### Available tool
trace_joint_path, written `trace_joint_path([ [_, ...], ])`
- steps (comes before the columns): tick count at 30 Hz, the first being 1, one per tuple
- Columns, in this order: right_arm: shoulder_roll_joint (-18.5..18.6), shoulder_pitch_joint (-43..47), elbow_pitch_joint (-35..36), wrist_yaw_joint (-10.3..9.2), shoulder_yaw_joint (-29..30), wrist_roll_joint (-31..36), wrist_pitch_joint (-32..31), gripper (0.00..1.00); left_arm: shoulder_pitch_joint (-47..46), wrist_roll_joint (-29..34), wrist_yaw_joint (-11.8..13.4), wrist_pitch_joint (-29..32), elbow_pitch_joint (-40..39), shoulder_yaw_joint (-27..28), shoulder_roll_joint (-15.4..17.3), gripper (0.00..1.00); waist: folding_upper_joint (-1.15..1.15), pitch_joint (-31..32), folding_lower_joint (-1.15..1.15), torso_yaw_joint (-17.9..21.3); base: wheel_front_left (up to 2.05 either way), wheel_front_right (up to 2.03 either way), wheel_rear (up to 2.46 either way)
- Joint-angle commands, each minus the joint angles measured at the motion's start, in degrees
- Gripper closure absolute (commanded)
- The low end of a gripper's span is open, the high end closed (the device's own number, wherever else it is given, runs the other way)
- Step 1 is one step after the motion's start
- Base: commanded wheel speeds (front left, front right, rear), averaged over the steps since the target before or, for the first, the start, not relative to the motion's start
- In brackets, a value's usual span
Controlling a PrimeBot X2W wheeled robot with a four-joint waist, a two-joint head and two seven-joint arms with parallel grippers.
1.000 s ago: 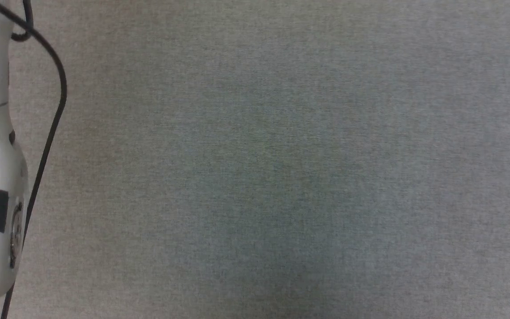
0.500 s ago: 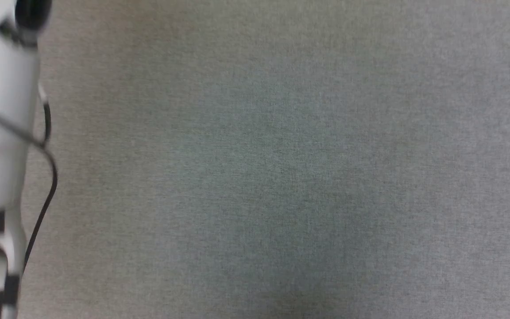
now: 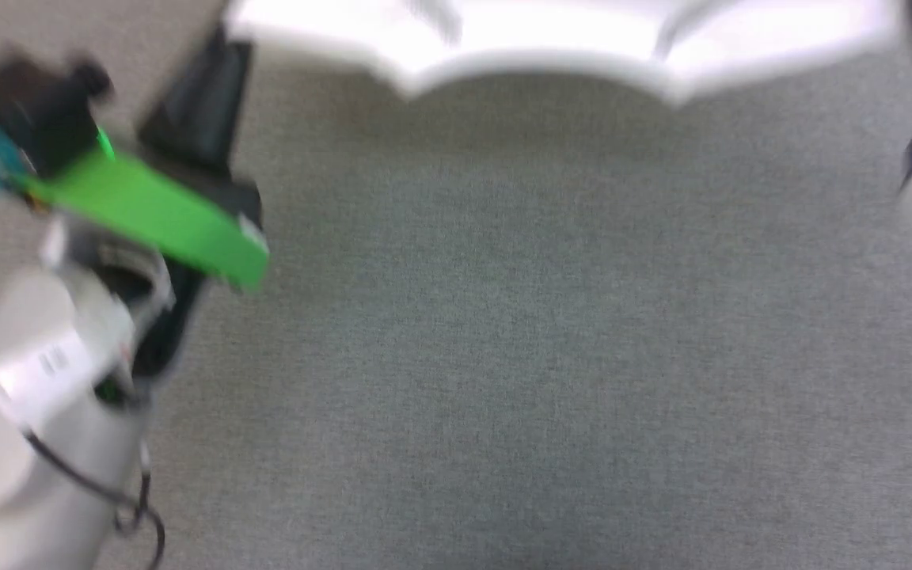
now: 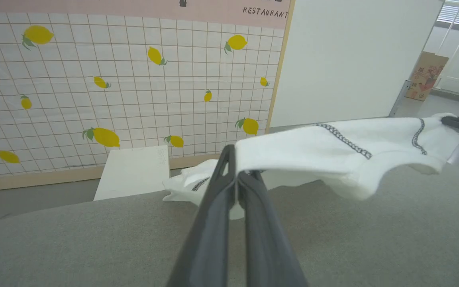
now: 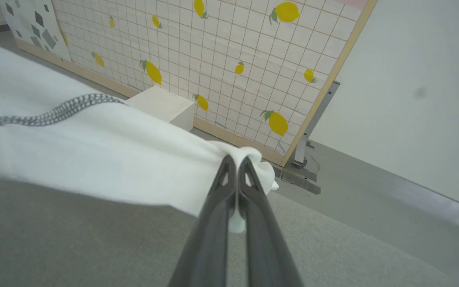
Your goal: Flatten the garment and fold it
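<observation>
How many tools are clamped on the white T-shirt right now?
2. The left tool is shut on one end of the white soft-fabric T-shirt with grey zigzag seams; the right tool is shut on the other end, fabric slung between them.

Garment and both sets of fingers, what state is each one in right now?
garment: lifted, hanging stretched between both fingers over the grey surface, not yet folded.
left fingers: shut on the garment's edge.
right fingers: shut on the garment's edge.

Room over grey surface beneath raised garment; white box beyond edge.
</observation>
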State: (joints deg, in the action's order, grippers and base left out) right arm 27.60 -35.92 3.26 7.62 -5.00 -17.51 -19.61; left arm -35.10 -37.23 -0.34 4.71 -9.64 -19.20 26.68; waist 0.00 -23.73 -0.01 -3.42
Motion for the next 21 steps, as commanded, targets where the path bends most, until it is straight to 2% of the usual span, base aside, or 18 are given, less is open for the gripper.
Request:
trace_joint_path([
  [1,-1.1,2.8,2.2,-0.13,0.7,-0.4,-0.9,1.00,2.8,0.5,0.8,-0.1,-1.2,-0.2,0.7,1.00,0.00,2.5,0.01,0.2,0.00,0.00,0.00],
  [10,-8.3,21.2,13.3,-0.13,6.8,0.0,-4.6,1.00,19.9,3.2,4.2,-0.2,-6.1,-4.7,2.9,1.00,0.00,8.2,0.01,0.4,0.00,0.00,0.00],
  [16,-12.7,31.7,16.4,-0.13,10.9,0.3,-6.2,1.00,27.0,3.7,5.6,0.8,-6.9,-7.2,3.8,1.00,0.00,11.4,0.01,0.0,0.00,0.00,0.00],
  [21,-14.7,38.9,17.3,-0.13,11.1,-0.4,-8.8,1.00,31.7,3.1,6.3,2.4,-7.0,-9.2,4.3,1.00,0.00,13.6,0.01,0.2,0.00,0.00,0.00],
])
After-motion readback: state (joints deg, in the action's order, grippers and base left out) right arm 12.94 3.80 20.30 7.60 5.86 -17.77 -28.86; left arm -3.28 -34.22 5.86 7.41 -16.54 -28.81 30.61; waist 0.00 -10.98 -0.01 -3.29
